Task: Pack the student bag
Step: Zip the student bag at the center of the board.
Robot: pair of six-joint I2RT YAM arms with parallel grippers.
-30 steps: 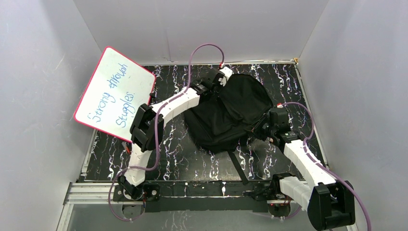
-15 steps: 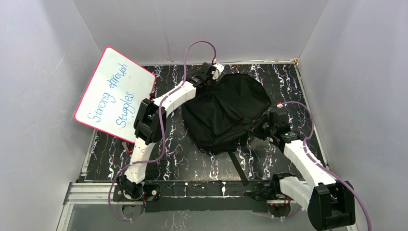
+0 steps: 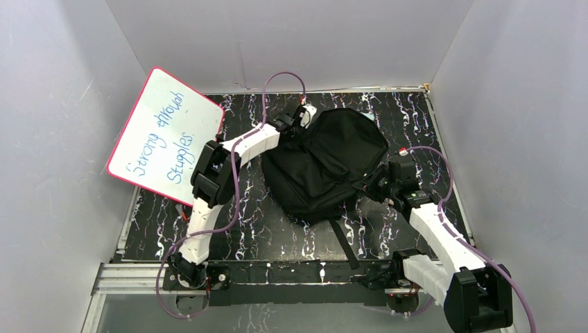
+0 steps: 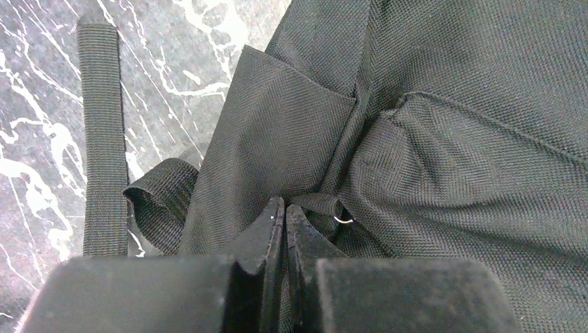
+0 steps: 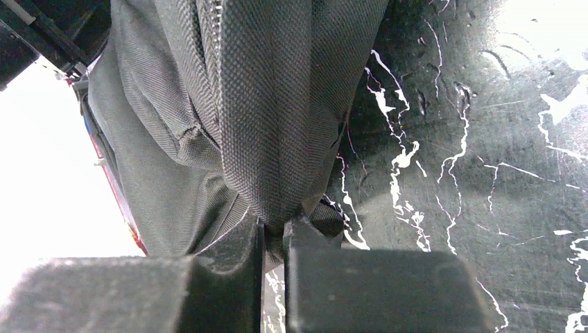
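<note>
The student bag (image 3: 326, 163) is a big black fabric backpack lying in the middle of the black marbled table (image 3: 270, 229). At its far left edge my left gripper (image 3: 303, 116) is shut. In the left wrist view the left gripper (image 4: 284, 205) has its fingers pressed together with woven bag cloth (image 4: 444, 132) pinched between them, beside a small metal ring (image 4: 343, 220). My right gripper (image 3: 380, 184) is at the bag's right edge. In the right wrist view the right gripper (image 5: 274, 229) is shut on a hanging fold of the bag (image 5: 277, 104).
A pink-framed whiteboard (image 3: 165, 135) with blue writing leans on the left wall. A black strap (image 3: 344, 243) trails from the bag to the near edge. Another flat strap (image 4: 100, 139) lies on the table by the left gripper. White walls close in three sides.
My left gripper has moved a little to the left along the far side, and the bag has kept about the same shape. The right gripper has stayed nearly still.
</note>
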